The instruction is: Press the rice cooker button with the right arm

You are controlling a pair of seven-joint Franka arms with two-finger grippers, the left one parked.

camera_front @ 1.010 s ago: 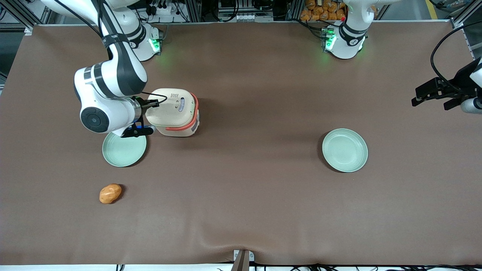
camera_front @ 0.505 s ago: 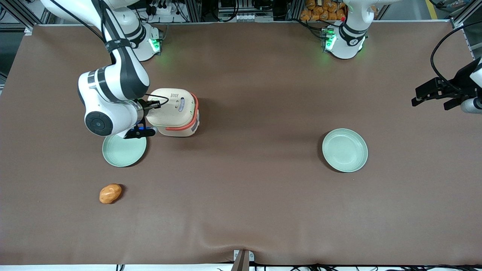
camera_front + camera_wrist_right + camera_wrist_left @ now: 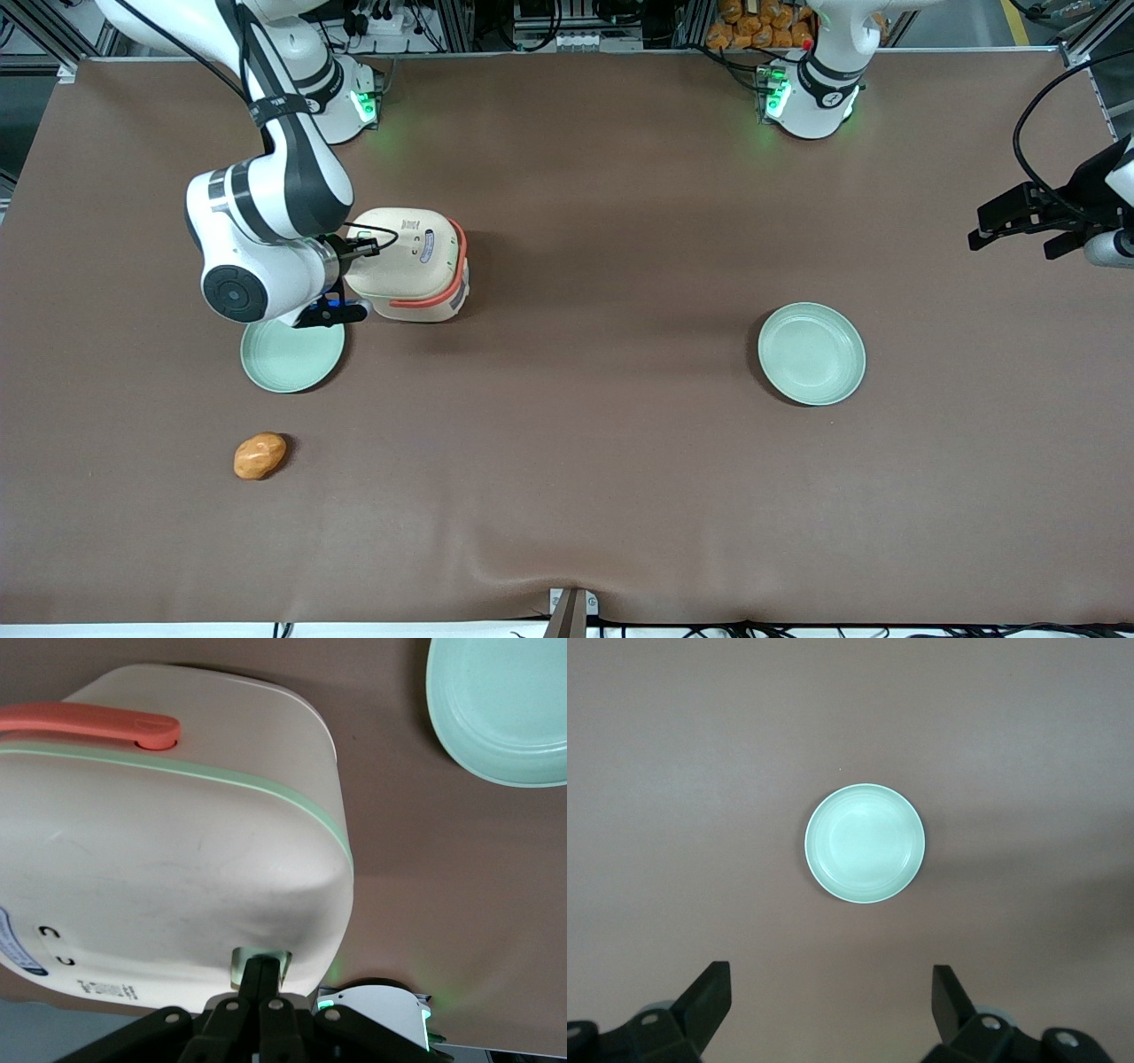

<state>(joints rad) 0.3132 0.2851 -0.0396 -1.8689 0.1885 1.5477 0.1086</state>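
My gripper (image 3: 260,979) has its two fingers drawn together into one narrow tip, holding nothing, and that tip sits right on the button (image 3: 259,961), the small pale green patch at the lid's edge of the rice cooker (image 3: 412,264). In the front view my right arm (image 3: 266,230) leans over the cooker at the working arm's end of the table (image 3: 585,496), about midway between the edge nearest the front camera and the edge where the arm bases stand.

I judge the approach finished and the press either under way or just about to land; I cannot tell whether the button has actually gone down, since the lid looks shut. What remains is to confirm the push and lift clear.

The brown cloth lies flat around me. One green plate (image 3: 292,354) sits just beside the cooker, nearer the front camera, and a potato (image 3: 260,455) lies nearer still. A second plate (image 3: 811,354) rests toward the parked arm's end.
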